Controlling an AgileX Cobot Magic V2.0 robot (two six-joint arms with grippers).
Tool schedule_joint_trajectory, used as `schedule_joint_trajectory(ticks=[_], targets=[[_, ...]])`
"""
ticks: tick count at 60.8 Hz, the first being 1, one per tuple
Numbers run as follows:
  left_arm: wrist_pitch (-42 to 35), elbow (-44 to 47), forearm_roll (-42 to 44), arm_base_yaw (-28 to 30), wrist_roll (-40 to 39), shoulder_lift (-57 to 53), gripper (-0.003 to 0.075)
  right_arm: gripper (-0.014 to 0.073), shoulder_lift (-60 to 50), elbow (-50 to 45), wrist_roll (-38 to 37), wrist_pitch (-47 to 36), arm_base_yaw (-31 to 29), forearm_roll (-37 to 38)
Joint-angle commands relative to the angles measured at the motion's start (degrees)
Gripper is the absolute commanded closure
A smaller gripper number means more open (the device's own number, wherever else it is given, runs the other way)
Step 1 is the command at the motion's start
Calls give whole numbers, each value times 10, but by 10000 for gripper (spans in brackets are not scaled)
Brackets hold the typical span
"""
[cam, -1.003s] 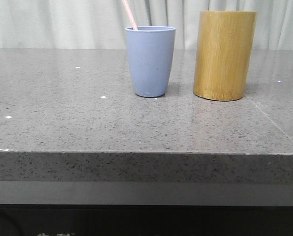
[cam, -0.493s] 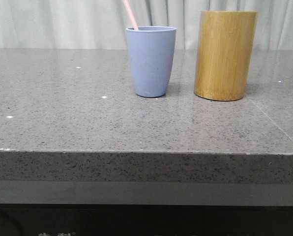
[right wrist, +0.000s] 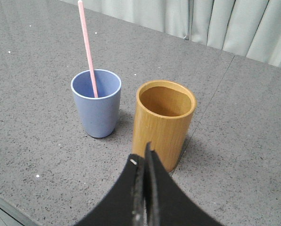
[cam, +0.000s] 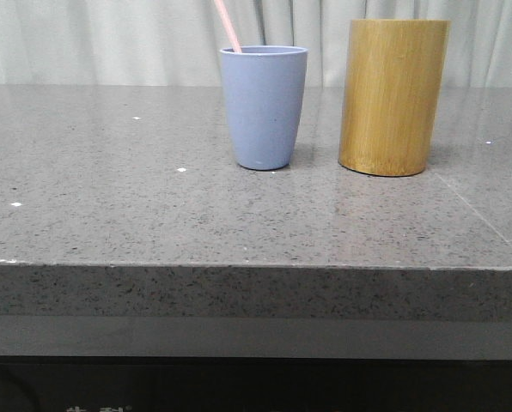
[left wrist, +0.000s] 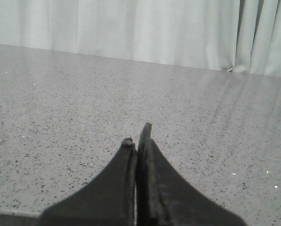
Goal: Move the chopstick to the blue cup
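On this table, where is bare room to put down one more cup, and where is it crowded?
Bare stone lies left of the blue cup and in front of both vessels, up to the table's near edge. Crowded: the narrow gap between the blue cup, which holds the chopstick, and the bamboo holder.

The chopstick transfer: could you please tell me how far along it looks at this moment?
It looks done: the chopstick stands inside the blue cup, leaning against its rim, and the bamboo holder beside it looks empty. Nothing is in hand: the right tool is shut on nothing, away from the cups, and the left tool is shut over bare table. Nothing appears left to move.
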State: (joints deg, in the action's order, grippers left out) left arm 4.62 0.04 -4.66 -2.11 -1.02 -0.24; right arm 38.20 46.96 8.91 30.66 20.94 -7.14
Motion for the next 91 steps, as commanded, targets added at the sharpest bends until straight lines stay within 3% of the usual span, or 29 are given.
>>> schedule_joint_trajectory(ticks=[1,7,15,26,78,91], targets=[[-55,5,15,1,-18,-13,739,662,-1,14,1,-44,-2,-3],[-55,5,80,1,-71,-13,739,662,-1,14,1,-44,-2,-3],[-54,5,77,1,-66,-13,739,662,-1,14,1,-44,-2,-3],[-53,5,33,1,-1,-13,739,662,-1,14,1,-44,-2,-3],[-57,5,30,1,-1,-13,739,662,-5,11,1,-48,-2,-1],[-57,5,30,1,-1,-13,739,662,-106,-113,2,-148,-107,-10]])
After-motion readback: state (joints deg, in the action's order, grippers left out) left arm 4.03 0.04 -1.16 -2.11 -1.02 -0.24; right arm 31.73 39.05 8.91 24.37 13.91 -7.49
